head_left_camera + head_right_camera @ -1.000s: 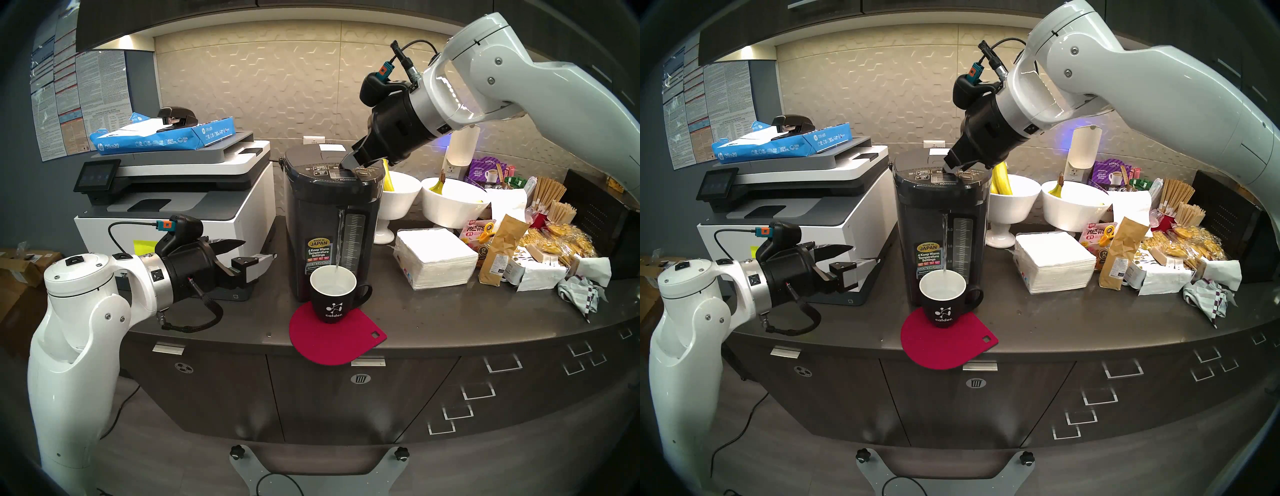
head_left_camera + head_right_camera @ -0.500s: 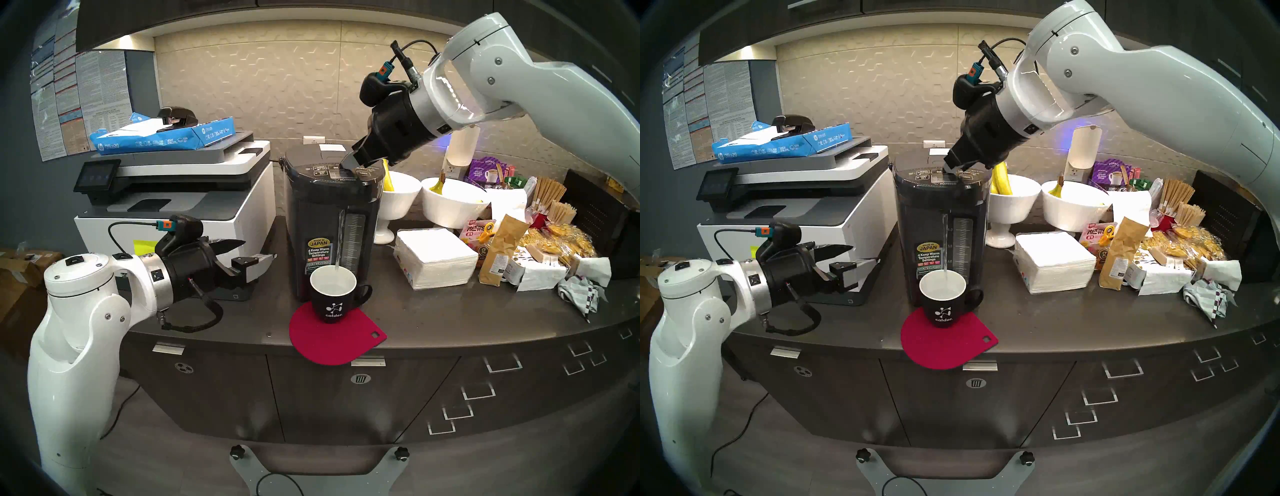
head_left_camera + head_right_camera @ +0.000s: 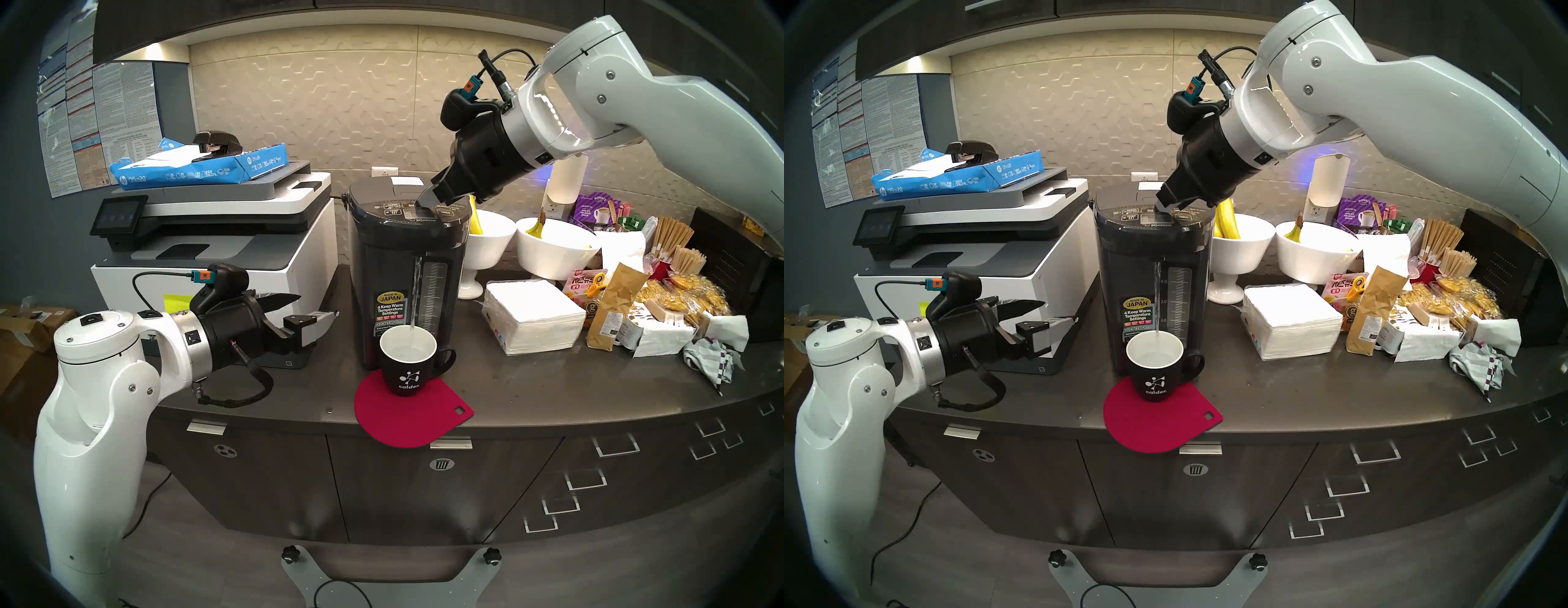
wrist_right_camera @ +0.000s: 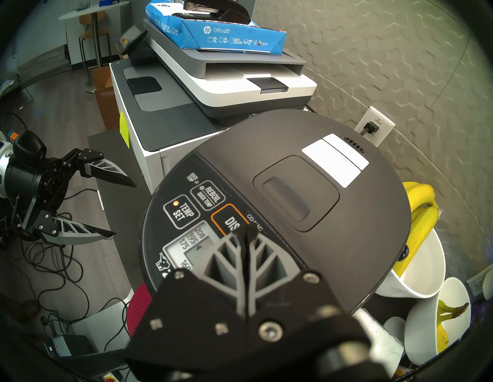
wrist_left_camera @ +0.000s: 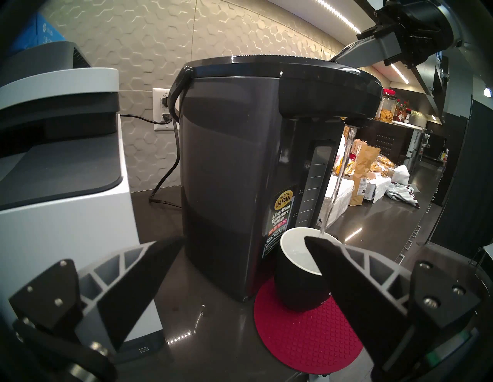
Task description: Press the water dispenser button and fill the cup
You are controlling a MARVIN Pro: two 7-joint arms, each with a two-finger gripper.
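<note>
On a dark grey surface [image 3: 530, 382], a tall dark-grey electric water dispenser [image 3: 407, 276] pours a thin stream of water [image 3: 415, 293] into a black ceramic cup [image 3: 408, 361] with a white inside, standing on a round red mat [image 3: 407, 418]. The right hand [image 4: 244, 233], fingers pressed together, pushes the wide orange-outlined DISPENSE button [image 4: 230, 222]. The left hand [image 3: 316, 308] hangs open and empty beside the dispenser.

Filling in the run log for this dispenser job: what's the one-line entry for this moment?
right tool: shut, tips on DISPENSE button | dispenser: water streaming | mug: on red mat, partly filled | left tool: open, idle
</note>
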